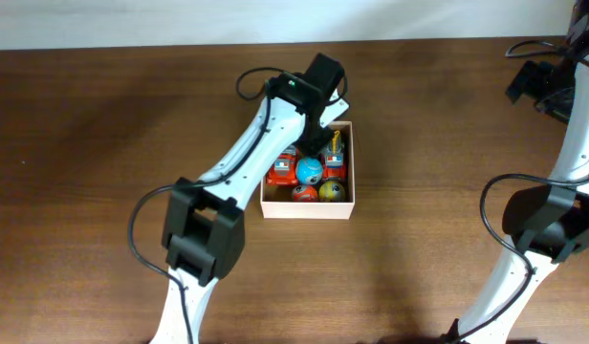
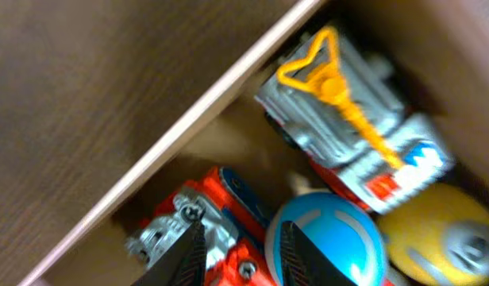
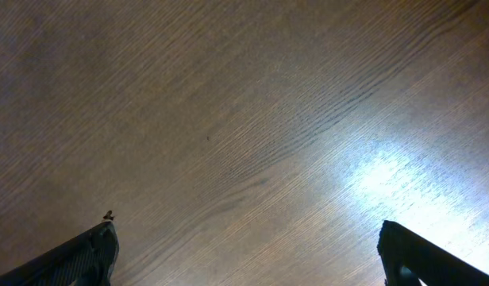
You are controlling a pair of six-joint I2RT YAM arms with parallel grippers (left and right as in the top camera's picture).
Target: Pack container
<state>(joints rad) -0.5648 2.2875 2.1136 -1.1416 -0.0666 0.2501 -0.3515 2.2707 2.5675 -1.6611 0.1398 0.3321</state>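
The container (image 1: 307, 211), a small white-walled box with a tan inside, stands mid-table; its rim (image 2: 197, 111) crosses the left wrist view. Inside lie a red toy truck (image 1: 282, 172), a silver truck with a yellow crane (image 1: 335, 148), a blue ball (image 1: 310, 171) and a yellow ball (image 1: 332, 190). My left gripper (image 2: 238, 238) is low inside the box, its fingers partly closed over the red truck (image 2: 229, 199) and the blue ball, beside the silver truck (image 2: 348, 135). My right gripper (image 3: 244, 246) is wide open and empty over bare wood.
The right arm (image 1: 538, 86) is at the far right edge of the brown wooden table (image 1: 103, 143). The left arm (image 1: 247, 153) reaches diagonally from the front to the box's back left corner. A small red-orange toy (image 1: 302, 193) lies at the box's front.
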